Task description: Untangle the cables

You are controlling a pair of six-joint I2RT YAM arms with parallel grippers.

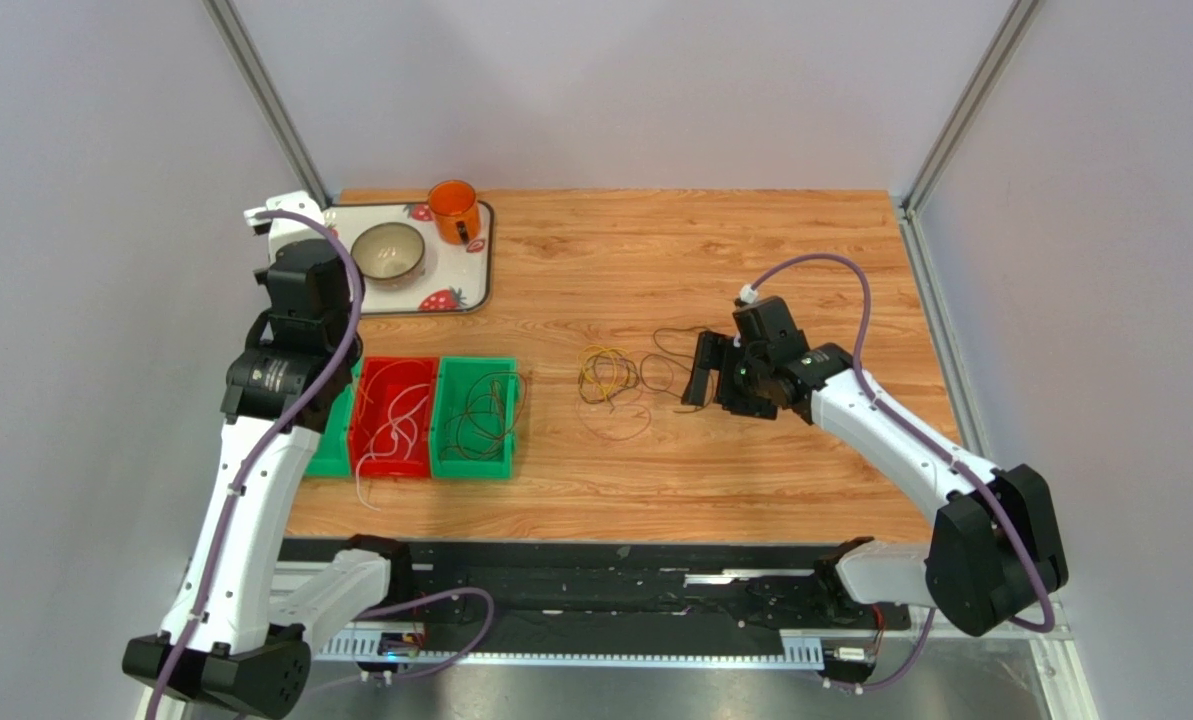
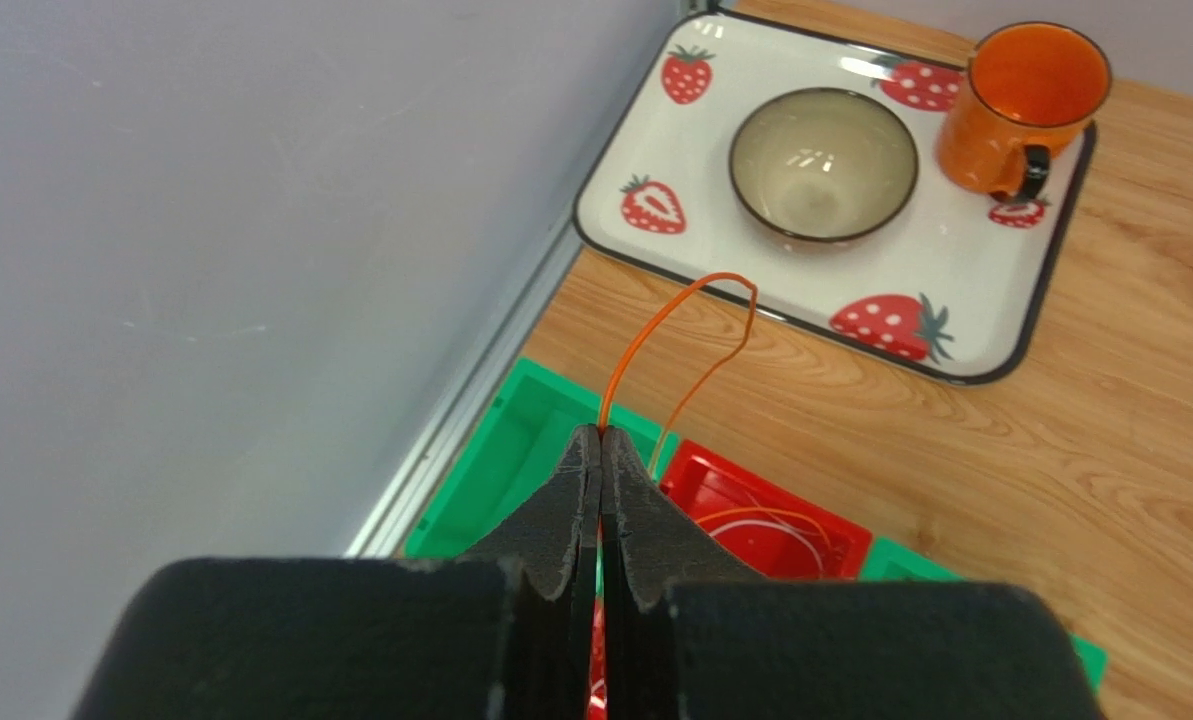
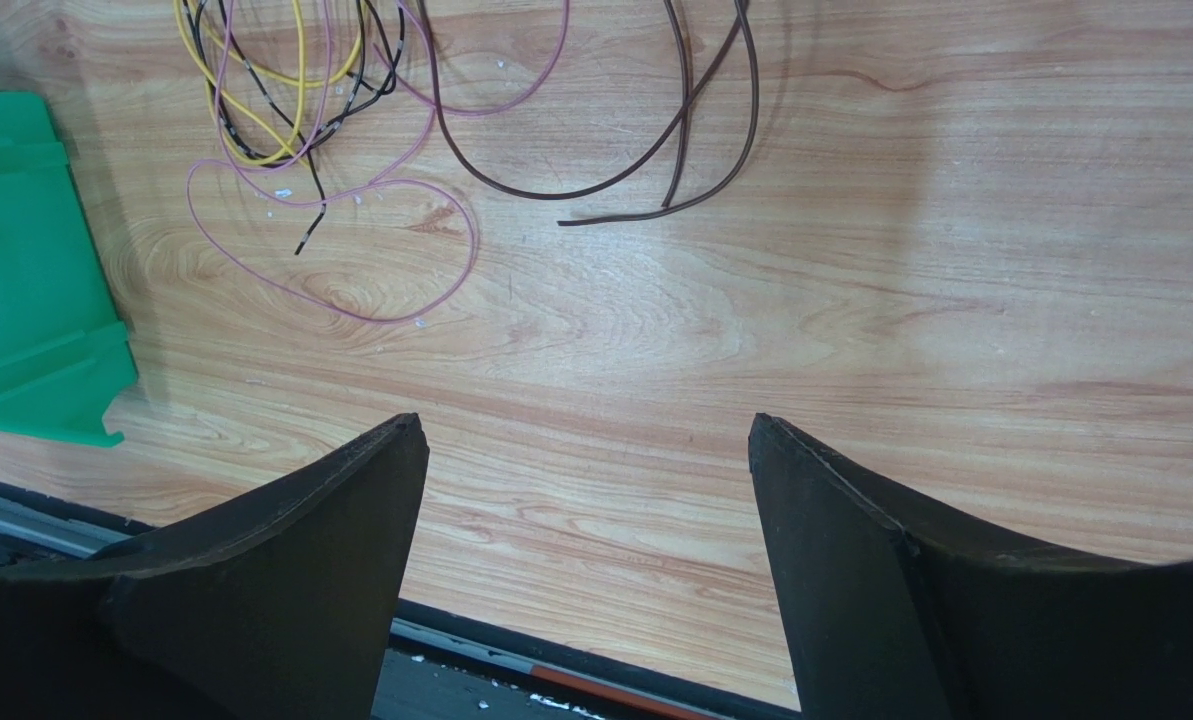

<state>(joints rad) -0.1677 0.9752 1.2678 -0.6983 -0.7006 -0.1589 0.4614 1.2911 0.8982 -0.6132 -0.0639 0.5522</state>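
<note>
The left jaws, nearest to the left wrist camera, are pressed fully together on an orange cable [image 2: 722, 276]. A small loop of it stands out in front of them, and the rest hangs down toward the red bin [image 2: 707, 477]. In the top view this bin [image 1: 425, 450] lies between two green ones and already holds light loops, while the green bin [image 1: 475, 471] beside it holds dark ones. I judge the step in hand to be placing the orange cable into the red bin. To do it well, the jaws should come low over the bin before they open, because such a thin springy wire may jump over the wall. The right jaws stand wide and hold nothing, above the bare desk [image 1: 707, 270]. Just ahead of them lies the dark brown cable [image 3: 617, 173], crossing the pink cable [image 3: 407, 308], which also crosses the yellow cable [image 3: 299, 90]. The brown one is probably best taken next, near its free end, and pulled away from the knot.
</note>
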